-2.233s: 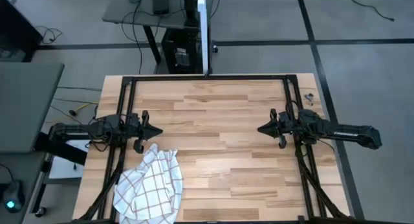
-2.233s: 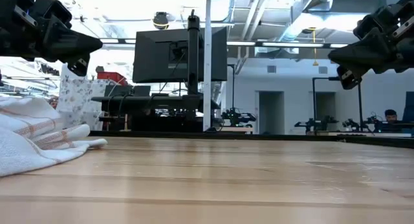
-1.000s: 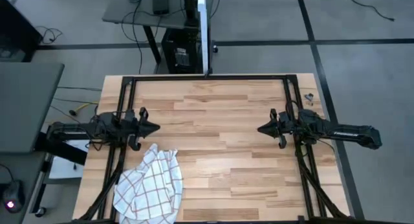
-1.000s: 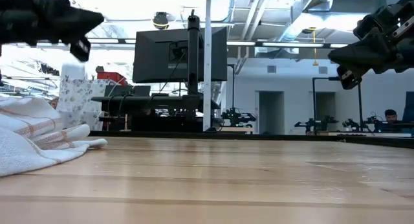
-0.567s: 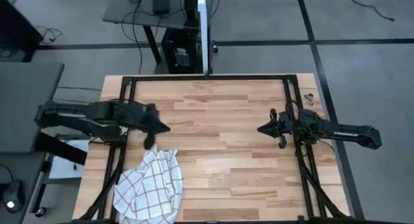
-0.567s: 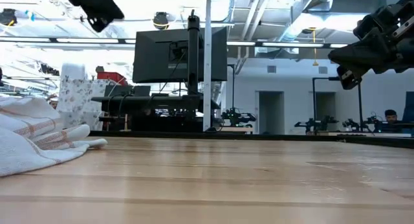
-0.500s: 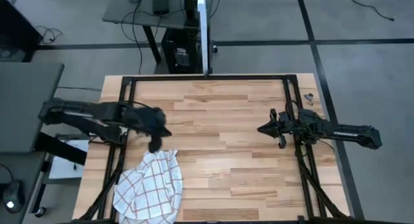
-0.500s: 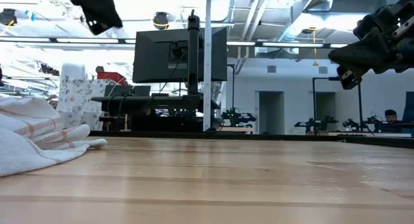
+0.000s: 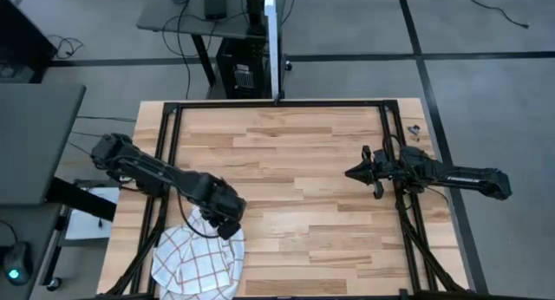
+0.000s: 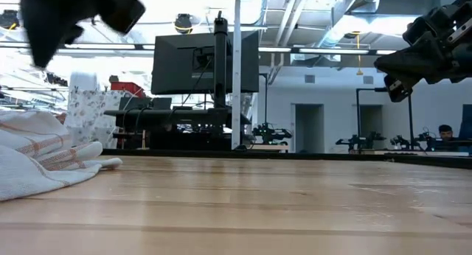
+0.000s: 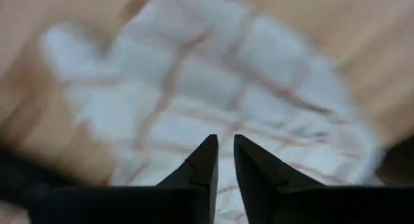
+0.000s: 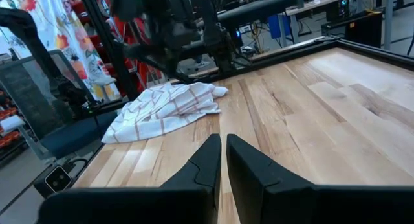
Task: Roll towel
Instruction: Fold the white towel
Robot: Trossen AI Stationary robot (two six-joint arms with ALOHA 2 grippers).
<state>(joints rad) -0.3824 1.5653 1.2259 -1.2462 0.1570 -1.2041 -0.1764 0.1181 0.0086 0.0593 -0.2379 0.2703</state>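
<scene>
Left hand (image 9: 227, 222), fingers slightly apart, hung over crumpled towel (image 9: 198, 261) at table's (image 9: 303, 205) 7 o'clock to grab it; right hand (image 9: 351, 172) pressed together, idle.

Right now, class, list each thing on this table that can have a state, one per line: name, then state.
Towel: crumpled in a loose heap at the table's near left corner, not rolled, not gripped.
Left claw: over the towel's upper edge, fingers a narrow gap apart, nothing between them.
Right claw: shut, empty, held above the table's right side, away from the towel.
Table: bare wood across the middle.
</scene>
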